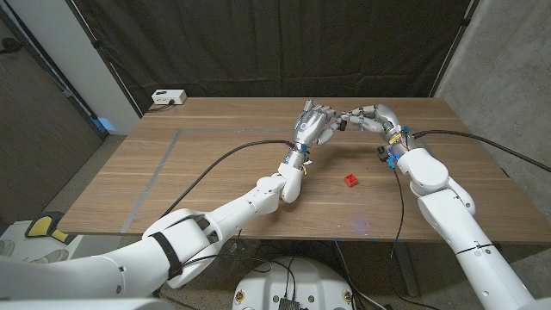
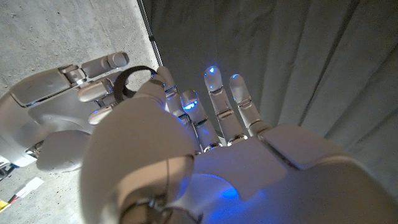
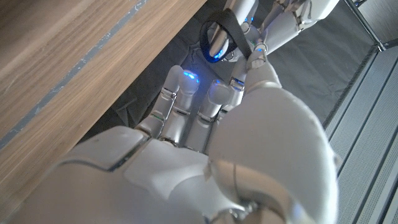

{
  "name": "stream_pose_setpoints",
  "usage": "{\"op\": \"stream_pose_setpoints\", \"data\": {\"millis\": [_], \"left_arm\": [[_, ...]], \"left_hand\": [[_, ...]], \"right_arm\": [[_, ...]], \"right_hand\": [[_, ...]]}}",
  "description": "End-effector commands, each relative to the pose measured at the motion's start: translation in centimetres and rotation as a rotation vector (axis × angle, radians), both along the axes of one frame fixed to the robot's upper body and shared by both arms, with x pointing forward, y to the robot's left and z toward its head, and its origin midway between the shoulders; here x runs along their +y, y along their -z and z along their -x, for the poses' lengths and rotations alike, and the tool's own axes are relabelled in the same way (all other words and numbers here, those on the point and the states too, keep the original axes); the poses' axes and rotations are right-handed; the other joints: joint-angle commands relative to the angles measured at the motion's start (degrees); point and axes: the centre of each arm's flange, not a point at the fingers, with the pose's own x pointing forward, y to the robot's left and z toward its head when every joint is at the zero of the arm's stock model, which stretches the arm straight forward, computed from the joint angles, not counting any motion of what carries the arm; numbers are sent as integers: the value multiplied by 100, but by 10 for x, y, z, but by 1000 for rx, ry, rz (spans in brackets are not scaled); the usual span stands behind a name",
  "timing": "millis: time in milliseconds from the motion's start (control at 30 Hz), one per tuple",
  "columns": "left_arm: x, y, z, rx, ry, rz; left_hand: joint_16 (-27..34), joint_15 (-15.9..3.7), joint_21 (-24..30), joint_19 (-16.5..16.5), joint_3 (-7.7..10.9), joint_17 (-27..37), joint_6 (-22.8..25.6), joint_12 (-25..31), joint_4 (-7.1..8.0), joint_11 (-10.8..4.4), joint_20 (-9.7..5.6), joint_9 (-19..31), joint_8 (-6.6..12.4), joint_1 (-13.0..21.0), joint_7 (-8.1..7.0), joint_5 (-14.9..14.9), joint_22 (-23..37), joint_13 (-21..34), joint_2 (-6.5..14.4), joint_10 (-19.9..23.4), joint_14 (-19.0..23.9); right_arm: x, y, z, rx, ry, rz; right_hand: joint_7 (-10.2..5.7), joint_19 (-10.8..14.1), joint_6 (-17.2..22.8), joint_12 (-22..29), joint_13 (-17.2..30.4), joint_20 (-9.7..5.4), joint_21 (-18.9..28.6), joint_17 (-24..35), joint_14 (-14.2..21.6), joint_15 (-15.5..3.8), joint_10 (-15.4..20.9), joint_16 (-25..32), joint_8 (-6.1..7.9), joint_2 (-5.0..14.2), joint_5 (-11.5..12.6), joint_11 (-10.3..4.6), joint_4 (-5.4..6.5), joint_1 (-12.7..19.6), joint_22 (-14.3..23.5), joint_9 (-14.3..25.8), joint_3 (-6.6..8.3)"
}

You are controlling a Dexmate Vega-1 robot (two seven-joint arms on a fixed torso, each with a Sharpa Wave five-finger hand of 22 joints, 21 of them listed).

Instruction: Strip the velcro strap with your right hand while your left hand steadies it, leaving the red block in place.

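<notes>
In the head view, the left hand (image 1: 314,126) and right hand (image 1: 362,117) were raised fingertip to fingertip above the table (image 1: 198,164), the red block (image 1: 351,181) lying nearer the robot. In the left wrist view, the velcro strap (image 2: 127,84) was looped between both hands. In the right wrist view, the right fingers (image 3: 249,59) were closing on the loop.

The scene is seen from above by the head view, which looks down and forward over the wooden table (image 1: 215,164) toward a dark curtain (image 1: 258,43) behind it; both arms are taken in from the bottom corners, at a middling distance. The left wrist view is set close behind the left hand (image 2: 205,162), whose palm and thumb are seen large, and faces the curtain and a grey wall. The right wrist view is set just as close behind the right hand (image 3: 205,155), turned so that the table runs along one side. The meeting of the two hands around a black strap (image 3: 227,28) is shared by all three views.
</notes>
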Motion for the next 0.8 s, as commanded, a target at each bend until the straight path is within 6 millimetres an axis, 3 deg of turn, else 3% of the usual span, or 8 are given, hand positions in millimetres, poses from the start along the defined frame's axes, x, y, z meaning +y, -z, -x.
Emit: {"op": "stream_pose_setpoints", "data": {"millis": [33,300,500,800], "left_arm": [[0,-2,-6,27,1,5],[1,-11,-6,186,25,20],[3,-27,-13,576,136,68],[6,-32,-21,958,311,143]], "left_hand": [[-7,-918,5,28,39,7,184,-4,-94,-49,25,98,62,90,20,36,0,11,50,48,-5],[2,-916,92,-22,58,-72,262,-2,-174,-50,55,197,154,175,291,40,124,6,57,133,43],[11,-885,156,-182,100,-88,249,-30,-228,-35,214,297,209,244,510,28,367,-2,80,127,5],[109,-823,200,-310,125,-70,162,-53,-262,-18,364,423,248,297,734,-11,741,2,105,47,-104]], "right_arm": [[2,-1,-7,-73,-39,10],[6,-3,-6,-128,-12,22],[7,-4,-6,-176,4,22],[5,-2,-6,-219,7,5]], "right_hand": [[208,-66,59,-41,-38,12,227,206,75,-711,67,-113,5,100,-164,54,-14,170,32,63,139],[323,-192,41,79,273,94,509,575,143,-703,21,-221,124,32,-118,85,4,91,34,234,241],[298,-227,49,111,368,77,599,680,162,-704,21,-260,178,3,-71,52,11,48,26,298,278],[278,-287,32,61,371,46,775,805,203,-708,60,-332,262,-56,13,8,12,-22,-4,412,364]]}}
